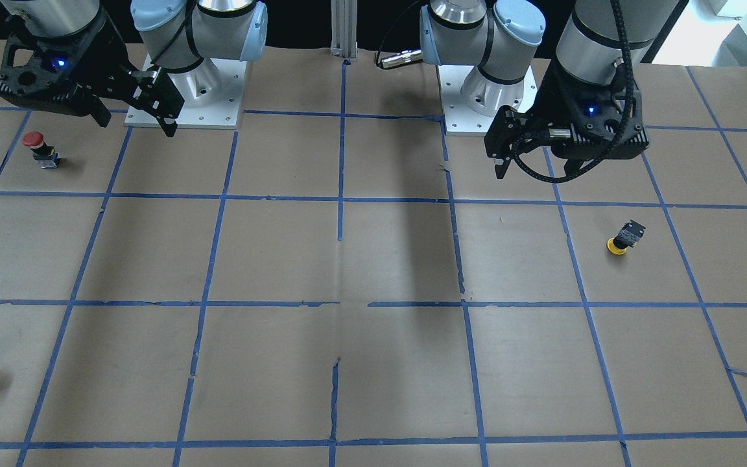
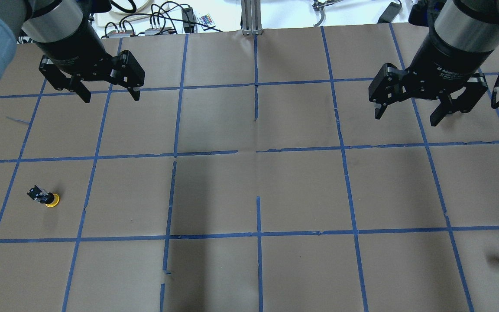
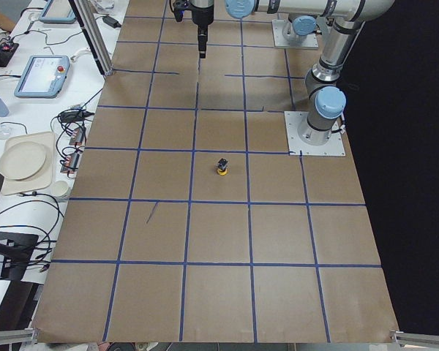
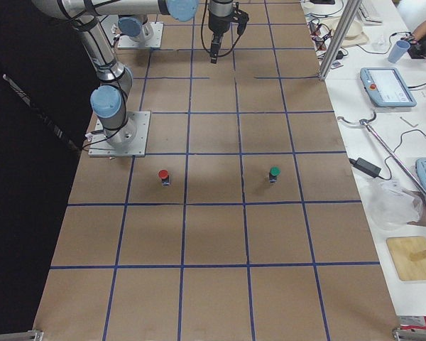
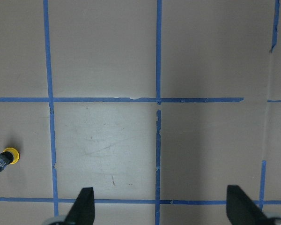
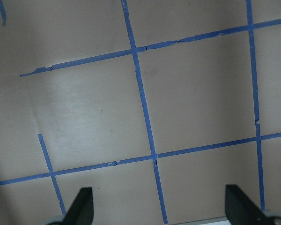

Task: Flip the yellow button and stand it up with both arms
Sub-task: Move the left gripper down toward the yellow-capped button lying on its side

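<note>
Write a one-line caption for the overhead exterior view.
Left gripper and right gripper hang open above the table; the yellow button rests cap-down on the left side, untouched.

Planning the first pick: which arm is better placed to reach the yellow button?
Left. The yellow button sits cap-down on the robot's left side, nearer the open left gripper; the right gripper hangs far across.

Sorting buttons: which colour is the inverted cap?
Yellow; the yellow button shows best in the front-facing view.
</note>
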Robot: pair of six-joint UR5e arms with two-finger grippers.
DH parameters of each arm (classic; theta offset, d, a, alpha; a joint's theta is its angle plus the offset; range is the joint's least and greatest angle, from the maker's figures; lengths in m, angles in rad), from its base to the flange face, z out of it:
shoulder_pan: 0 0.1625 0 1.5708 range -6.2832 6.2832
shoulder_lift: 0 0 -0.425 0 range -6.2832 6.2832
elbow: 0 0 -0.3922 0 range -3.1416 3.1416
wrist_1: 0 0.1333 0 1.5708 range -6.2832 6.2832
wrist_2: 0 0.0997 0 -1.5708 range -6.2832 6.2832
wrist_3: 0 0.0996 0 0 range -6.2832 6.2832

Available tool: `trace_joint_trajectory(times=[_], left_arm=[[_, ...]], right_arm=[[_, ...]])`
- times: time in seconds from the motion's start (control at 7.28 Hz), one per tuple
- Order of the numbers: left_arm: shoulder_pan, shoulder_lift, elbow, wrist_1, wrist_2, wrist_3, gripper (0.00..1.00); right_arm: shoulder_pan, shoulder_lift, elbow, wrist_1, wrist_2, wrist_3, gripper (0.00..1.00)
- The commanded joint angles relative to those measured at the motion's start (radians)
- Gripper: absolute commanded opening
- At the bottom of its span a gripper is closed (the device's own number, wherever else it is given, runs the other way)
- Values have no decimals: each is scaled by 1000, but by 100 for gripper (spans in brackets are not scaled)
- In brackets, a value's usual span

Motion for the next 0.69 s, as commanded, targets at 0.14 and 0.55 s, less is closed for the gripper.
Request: trace_joint_trajectory(times=[0.14, 0.55], left_arm=[[5, 4, -7, 0, -3, 29, 99], [122, 9, -49, -2, 0, 286, 99]], right_arm=[[1, 4, 1, -7, 2, -12, 100], [1, 4, 1, -10, 3, -12, 100]])
